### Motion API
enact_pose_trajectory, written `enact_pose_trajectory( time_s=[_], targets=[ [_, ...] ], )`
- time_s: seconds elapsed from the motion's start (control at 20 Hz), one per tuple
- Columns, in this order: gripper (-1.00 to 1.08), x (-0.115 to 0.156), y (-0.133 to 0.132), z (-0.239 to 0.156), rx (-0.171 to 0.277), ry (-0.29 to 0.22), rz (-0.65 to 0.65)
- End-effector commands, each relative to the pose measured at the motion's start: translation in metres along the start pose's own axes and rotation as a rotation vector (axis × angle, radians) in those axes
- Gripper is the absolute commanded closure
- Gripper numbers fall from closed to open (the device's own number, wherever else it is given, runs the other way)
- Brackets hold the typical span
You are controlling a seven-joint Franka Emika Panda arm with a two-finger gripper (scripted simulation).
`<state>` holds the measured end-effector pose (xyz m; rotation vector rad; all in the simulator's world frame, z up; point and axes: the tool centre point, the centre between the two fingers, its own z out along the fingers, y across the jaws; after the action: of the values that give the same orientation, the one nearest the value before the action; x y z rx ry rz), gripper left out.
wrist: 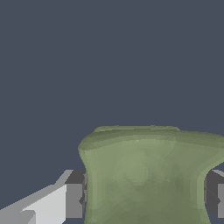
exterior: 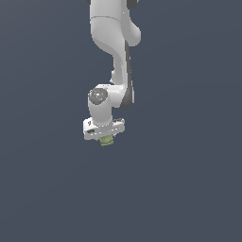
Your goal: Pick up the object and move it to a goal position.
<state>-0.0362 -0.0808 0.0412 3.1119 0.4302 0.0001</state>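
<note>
— One thing only matters here: where is the small olive-green matte object (exterior: 107, 140)?

— Tucked under the white pincer (exterior: 106, 137), poking out at its six o'clock in the exterior view. In the wrist view the olive-green object (wrist: 144, 175) fills the gap, with a dark grey finger pad (wrist: 75, 199) against one flank and another pad against the other. So the pincer is closed around it, holding it.

— How far along, then?

— I'd judge the grasp done. Whether it has left the dark slate-blue surface (exterior: 189, 189) I cannot tell; no shadow or contact line shows. The carry to the goal looks still to come.

— And the goal?

— No marker is visible in either view. The arm's upper links are cut off at twelve o'clock, and the object's lower part runs off the wrist frame.
</note>
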Motion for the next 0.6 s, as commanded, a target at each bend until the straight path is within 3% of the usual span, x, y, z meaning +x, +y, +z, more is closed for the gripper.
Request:
enact_pose_trajectory(
  time_s=[0.0, 0.55],
  targets=[
    [1.08, 0.0002, -0.0002, 0.0010, 0.000, 0.000, 0.000],
    [1.08, 0.0001, 0.0011, -0.0028, 0.000, 0.001, 0.000]
  ],
)
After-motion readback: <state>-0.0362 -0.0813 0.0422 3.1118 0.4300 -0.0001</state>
